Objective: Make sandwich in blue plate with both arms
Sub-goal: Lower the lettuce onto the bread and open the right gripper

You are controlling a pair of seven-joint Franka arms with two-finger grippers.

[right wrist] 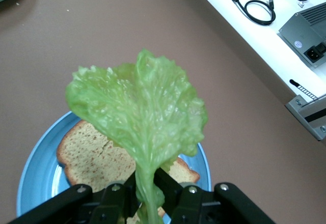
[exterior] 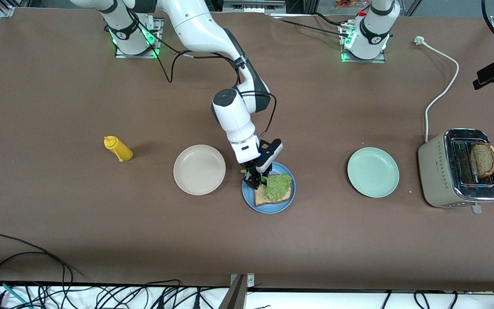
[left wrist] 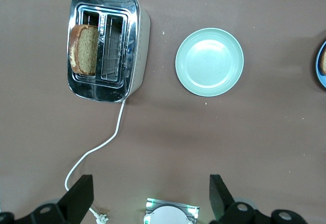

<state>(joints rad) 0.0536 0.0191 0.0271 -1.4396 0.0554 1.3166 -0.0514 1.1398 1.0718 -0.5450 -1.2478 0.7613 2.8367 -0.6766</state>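
Over the blue plate (exterior: 247, 198): right pincer (exterior: 256, 183), clamped on the stem of the lettuce leaf (right wrist: 140, 124), leaf spread above one bread slice (right wrist: 94, 158) lying on that plate. In the front view, leaf draped across most of the slice, pincer at the plate's edge toward the right arm's end. No second slice on the plate.

Outward from the plate: beige plate (exterior: 199, 169) just beside it toward the right arm's end, then a yellow squeeze bottle (exterior: 118, 148) standing upright, well apart. Toward the left arm's end: mint green plate (exterior: 373, 172), then a silver toaster (exterior: 442, 176) with a second bread slice (exterior: 483, 159) standing in one slot; white cord (exterior: 442, 92) running from the toaster toward the left arm's base, plug loose on the surface.

Left pincer (left wrist: 150, 196): fingers wide apart, holding nothing, waiting high above the toaster end of the surface near its own base.

Surface (exterior: 58, 107): brown matte covering, metal frame rails at the corners. Along the edge nearest the front camera: white strip with loose black cables (exterior: 28, 274).
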